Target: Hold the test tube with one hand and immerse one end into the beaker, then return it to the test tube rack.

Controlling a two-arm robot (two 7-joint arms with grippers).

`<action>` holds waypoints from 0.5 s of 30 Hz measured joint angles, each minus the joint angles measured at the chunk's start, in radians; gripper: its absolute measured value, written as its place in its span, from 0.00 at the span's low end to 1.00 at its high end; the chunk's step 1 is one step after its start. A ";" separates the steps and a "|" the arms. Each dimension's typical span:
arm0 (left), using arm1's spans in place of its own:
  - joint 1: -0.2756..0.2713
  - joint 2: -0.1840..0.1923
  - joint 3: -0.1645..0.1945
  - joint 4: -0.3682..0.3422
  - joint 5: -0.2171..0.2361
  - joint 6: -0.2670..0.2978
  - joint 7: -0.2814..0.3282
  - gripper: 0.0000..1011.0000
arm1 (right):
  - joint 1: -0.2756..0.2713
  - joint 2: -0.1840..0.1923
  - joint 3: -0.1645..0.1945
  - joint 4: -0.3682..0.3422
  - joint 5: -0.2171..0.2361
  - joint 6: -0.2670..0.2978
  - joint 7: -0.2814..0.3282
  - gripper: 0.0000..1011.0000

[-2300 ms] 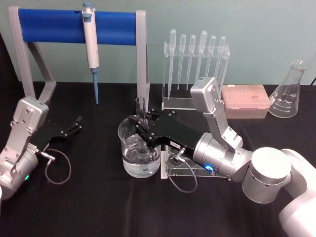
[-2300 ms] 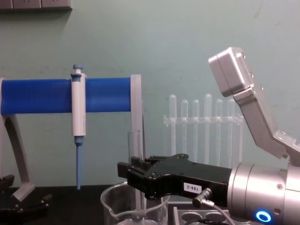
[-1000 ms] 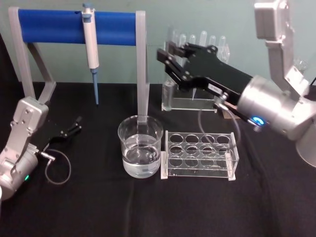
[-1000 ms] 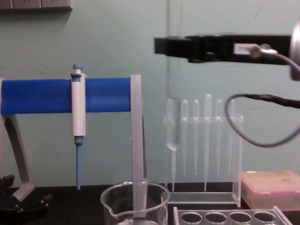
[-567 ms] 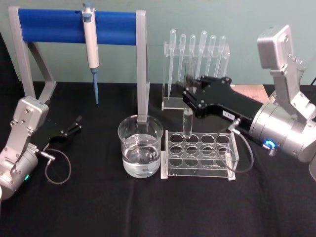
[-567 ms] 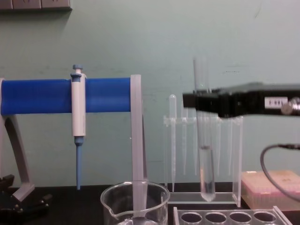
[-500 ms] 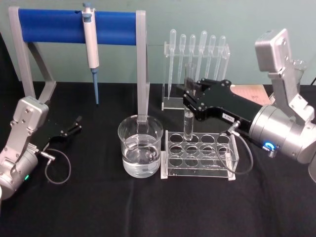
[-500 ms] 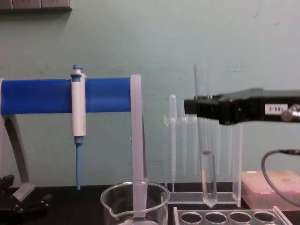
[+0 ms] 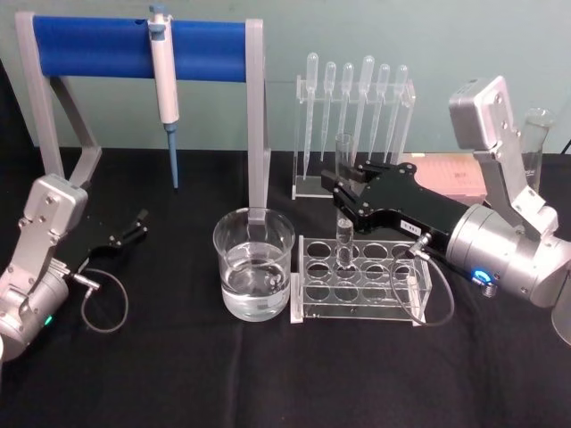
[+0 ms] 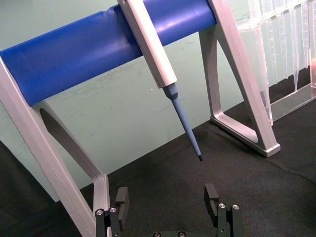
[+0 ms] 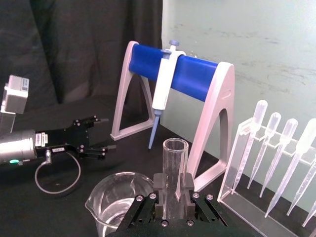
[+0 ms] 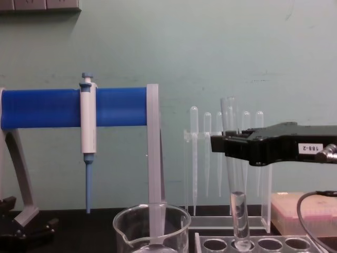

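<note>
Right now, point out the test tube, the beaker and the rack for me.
test tube (image 9: 343,156): head view, upper glass above the gripper.
beaker (image 9: 253,265): head view, front wall.
rack (image 9: 359,308): head view, front wall.

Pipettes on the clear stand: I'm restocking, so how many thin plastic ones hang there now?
6. The pipettes hang side by side, bulbs up, in the clear stand behind the rack of holes; the right gripper crosses their lower tips.

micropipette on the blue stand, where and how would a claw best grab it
Probably the white body of the micropipette, below the blue bar, coming from the front with fingers either side. It hangs upright, the body is the widest straight part, and the thin blue tip offers little to hold.
</note>
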 joint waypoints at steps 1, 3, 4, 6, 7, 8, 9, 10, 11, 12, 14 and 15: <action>0.000 0.000 0.000 0.000 0.000 0.000 0.000 0.99 | -0.001 -0.001 0.000 0.003 -0.002 -0.001 0.000 0.22; 0.000 0.000 0.000 0.000 0.000 0.000 0.000 0.99 | -0.002 -0.002 0.000 0.006 -0.004 -0.001 0.000 0.22; 0.000 0.000 0.000 0.000 0.000 0.000 0.000 0.99 | -0.004 -0.003 0.000 0.009 -0.006 -0.002 0.001 0.22; 0.000 0.000 0.000 0.000 0.000 0.000 0.000 0.99 | -0.005 -0.004 -0.001 0.014 -0.009 -0.002 0.001 0.22; 0.000 0.000 0.000 0.000 0.000 0.000 0.000 0.99 | -0.006 -0.006 -0.002 0.019 -0.011 -0.003 0.001 0.22; 0.000 0.000 0.000 0.000 0.000 0.000 0.000 0.99 | -0.007 -0.006 -0.003 0.021 -0.012 -0.004 0.001 0.22; 0.000 0.000 0.000 0.000 0.000 0.000 0.000 0.99 | -0.008 -0.007 -0.003 0.024 -0.014 -0.005 0.001 0.22; 0.000 0.000 0.000 0.000 0.000 0.000 0.000 0.99 | -0.010 -0.009 -0.005 0.029 -0.017 -0.007 0.002 0.22; 0.000 0.000 0.000 0.000 0.000 0.000 0.000 0.99 | -0.011 -0.010 -0.005 0.032 -0.018 -0.007 0.003 0.22; 0.000 0.000 0.000 0.000 0.000 0.000 0.000 0.99 | -0.012 -0.010 -0.006 0.034 -0.020 -0.008 0.003 0.22; 0.000 0.000 0.000 0.000 0.000 0.000 0.000 0.99 | -0.015 -0.012 -0.008 0.041 -0.025 -0.010 0.006 0.22; 0.000 0.000 0.000 0.000 0.000 0.000 0.000 0.99 | -0.015 -0.013 -0.009 0.044 -0.027 -0.010 0.006 0.22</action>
